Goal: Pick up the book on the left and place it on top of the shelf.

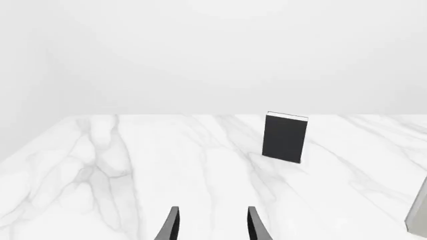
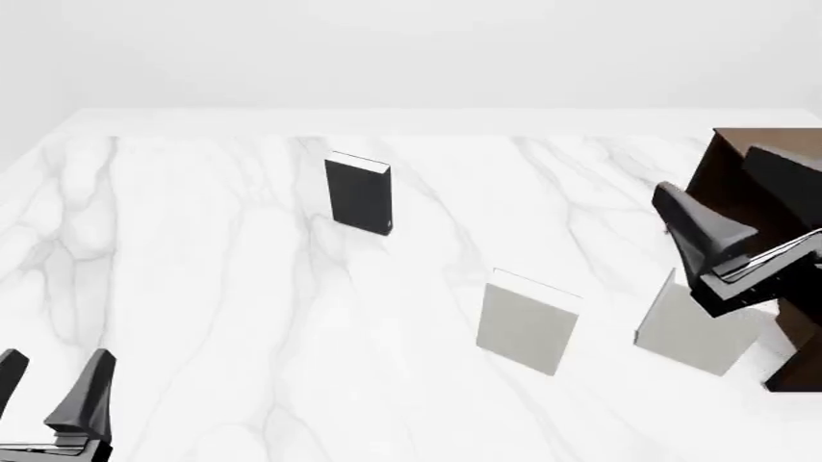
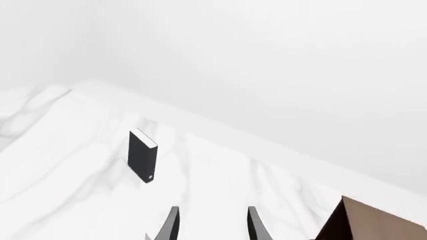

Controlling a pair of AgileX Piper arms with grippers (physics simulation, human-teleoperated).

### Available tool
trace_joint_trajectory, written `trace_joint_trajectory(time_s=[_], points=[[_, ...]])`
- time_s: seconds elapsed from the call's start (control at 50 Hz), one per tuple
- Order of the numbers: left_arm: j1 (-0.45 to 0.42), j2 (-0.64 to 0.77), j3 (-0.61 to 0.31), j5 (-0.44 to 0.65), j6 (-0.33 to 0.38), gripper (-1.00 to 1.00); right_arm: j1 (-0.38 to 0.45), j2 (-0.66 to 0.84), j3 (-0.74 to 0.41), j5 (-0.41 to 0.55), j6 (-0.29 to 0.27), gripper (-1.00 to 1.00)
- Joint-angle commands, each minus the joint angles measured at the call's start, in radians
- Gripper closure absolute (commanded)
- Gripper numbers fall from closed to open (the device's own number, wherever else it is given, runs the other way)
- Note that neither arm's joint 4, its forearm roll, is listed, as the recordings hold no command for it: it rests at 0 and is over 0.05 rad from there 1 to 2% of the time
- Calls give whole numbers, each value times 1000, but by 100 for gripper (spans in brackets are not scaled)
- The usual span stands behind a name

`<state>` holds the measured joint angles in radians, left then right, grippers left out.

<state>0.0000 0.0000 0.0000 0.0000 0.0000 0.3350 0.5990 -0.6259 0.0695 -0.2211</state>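
The dark charcoal book (image 2: 357,194) stands upright on the white marble table (image 2: 231,289), left of centre and toward the back. It also shows in the left wrist view (image 1: 285,137) and the right wrist view (image 3: 142,156). The dark brown shelf (image 2: 760,197) stands at the right edge; its corner shows in the right wrist view (image 3: 368,222). My left gripper (image 2: 52,387) is open and empty at the near left, far from the book; its fingers (image 1: 171,225) show apart. My right gripper (image 2: 738,207) is open and empty, raised in front of the shelf.
Two light grey books stand upright near the front right: one near the centre (image 2: 526,322), one (image 2: 694,332) beside the shelf under my right gripper. The edge of a grey book shows in the left wrist view (image 1: 417,215).
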Motion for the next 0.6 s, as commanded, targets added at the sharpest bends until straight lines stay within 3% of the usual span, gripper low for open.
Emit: trace_joint_trajectory(time_s=[0.02,0.34,0.38,0.6], points=[[0,0,0,0,0,-100,72,168,-133,18,-30,-100],[0,0,0,0,0,-100,159,349,-313,46,1,-100],[0,0,0,0,0,-100,159,372,-328,42,-22,-100],[0,0,0,0,0,-100,179,509,-413,37,-23,-100]])
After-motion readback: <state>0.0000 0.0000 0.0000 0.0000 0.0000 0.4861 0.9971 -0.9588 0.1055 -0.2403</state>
